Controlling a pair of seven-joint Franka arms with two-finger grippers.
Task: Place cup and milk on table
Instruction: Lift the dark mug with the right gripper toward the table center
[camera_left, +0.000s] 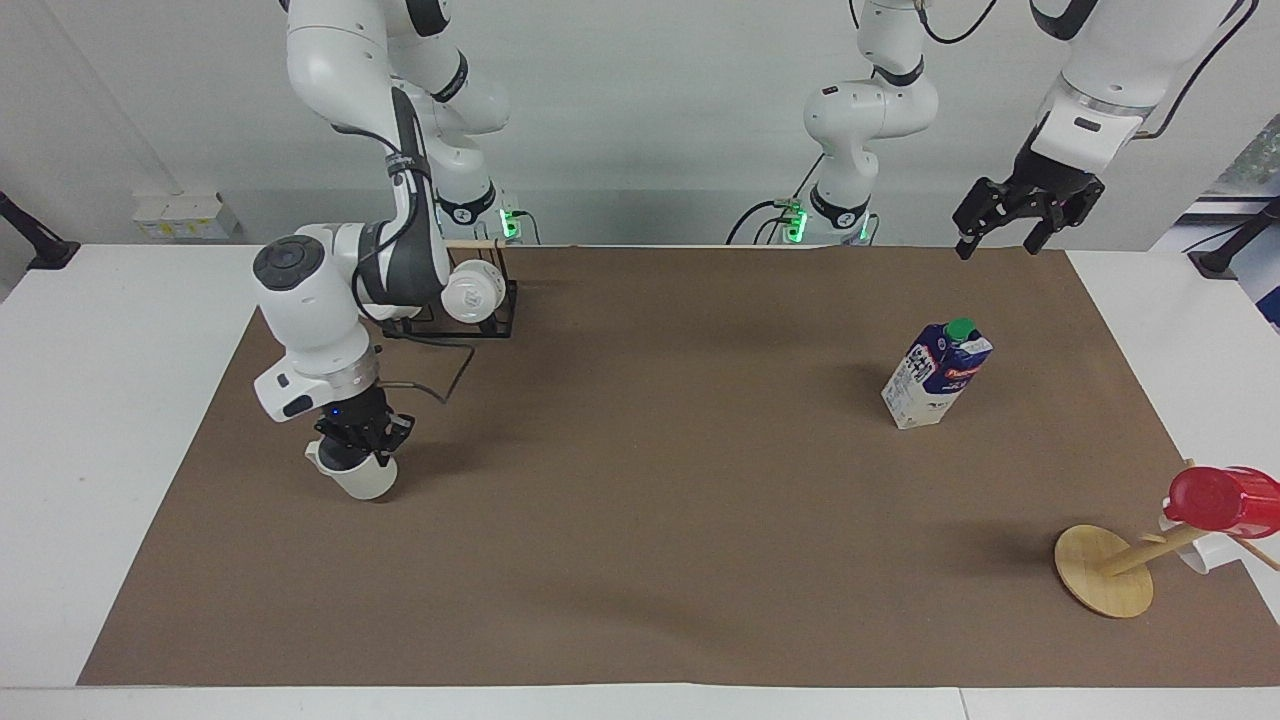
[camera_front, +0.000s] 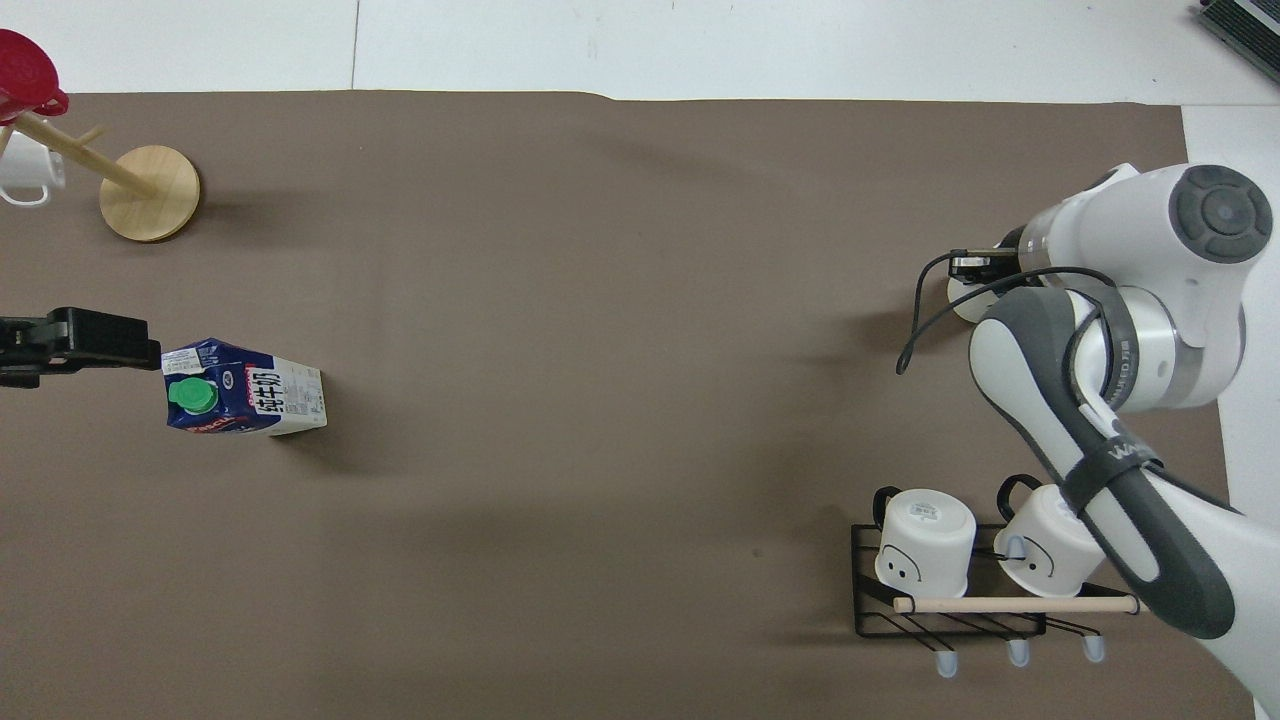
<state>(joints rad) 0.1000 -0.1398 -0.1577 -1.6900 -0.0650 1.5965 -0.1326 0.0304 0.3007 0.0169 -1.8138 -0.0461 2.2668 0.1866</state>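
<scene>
Facing view: cup (camera_left: 362, 478) in right gripper (camera_left: 356, 447)

A black wire rack (camera_front: 950, 600) with a wooden rod holds two white mugs (camera_front: 925, 541) at the table edge nearest the robots, toward the right arm's end. At the corner farthest from them, a wooden mug tree (camera_left: 1105, 570) carries a glossy red cup (camera_left: 1222, 500) and a white mug (camera_front: 25, 172)
</scene>
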